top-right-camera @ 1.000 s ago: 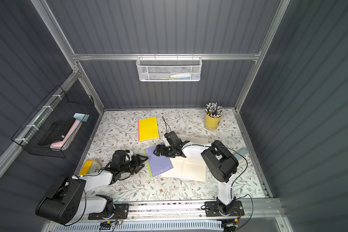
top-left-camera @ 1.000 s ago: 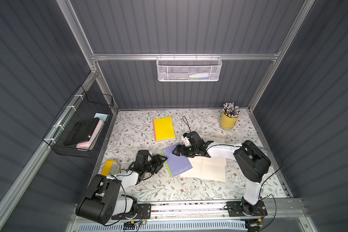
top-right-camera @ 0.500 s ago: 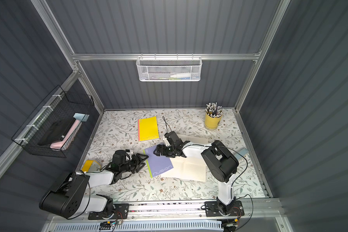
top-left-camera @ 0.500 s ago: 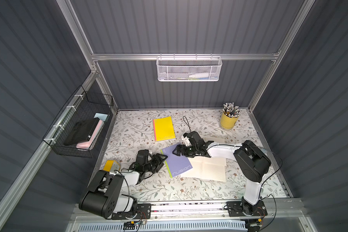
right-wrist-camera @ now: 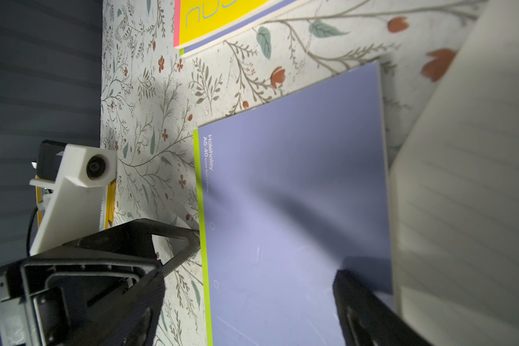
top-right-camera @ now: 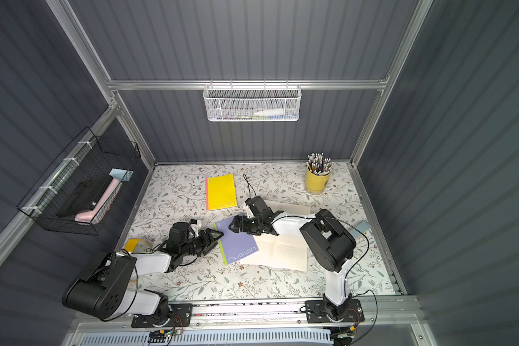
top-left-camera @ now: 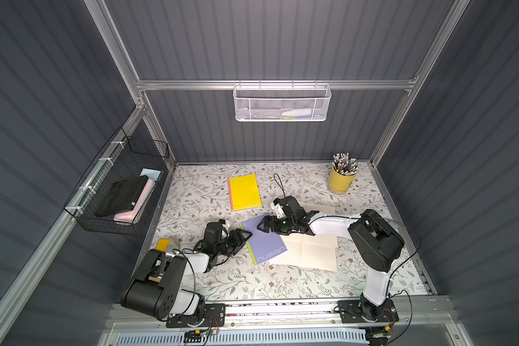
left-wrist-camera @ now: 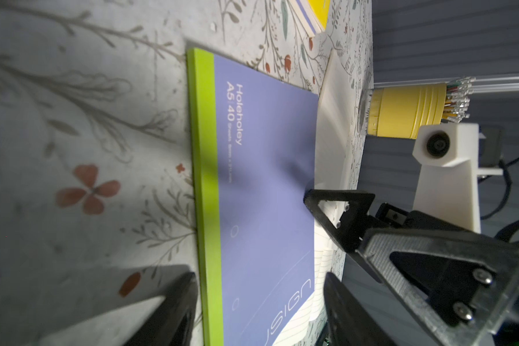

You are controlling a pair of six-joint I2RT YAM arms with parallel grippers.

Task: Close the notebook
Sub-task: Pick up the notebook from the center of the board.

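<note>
Bare tabletop (top-left-camera: 252,284) frontward; notebook (top-left-camera: 265,242) midway, pencil cup (top-left-camera: 340,179) rearward.

Stationery rings a floral-print tabletop (top-left-camera: 252,281) in a grey-panelled booth.
A closed yellow paper notebook (top-left-camera: 244,191) lies flat towards the back; a ribbed yellow tin cup (top-left-camera: 339,181) packed with pencils (top-left-camera: 345,163) stands upright in the back right corner. A white mesh basket (top-left-camera: 282,103) hangs on the back rail, and a black wire basket (top-left-camera: 149,149) on the side wall holds a black case (top-left-camera: 120,194).

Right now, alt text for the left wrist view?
A green-spined purple notebook lies flat on the floral table, ahead of the open left gripper. The right gripper's fingertip sits at its far edge; a yellow pencil cup stands behind.
</note>
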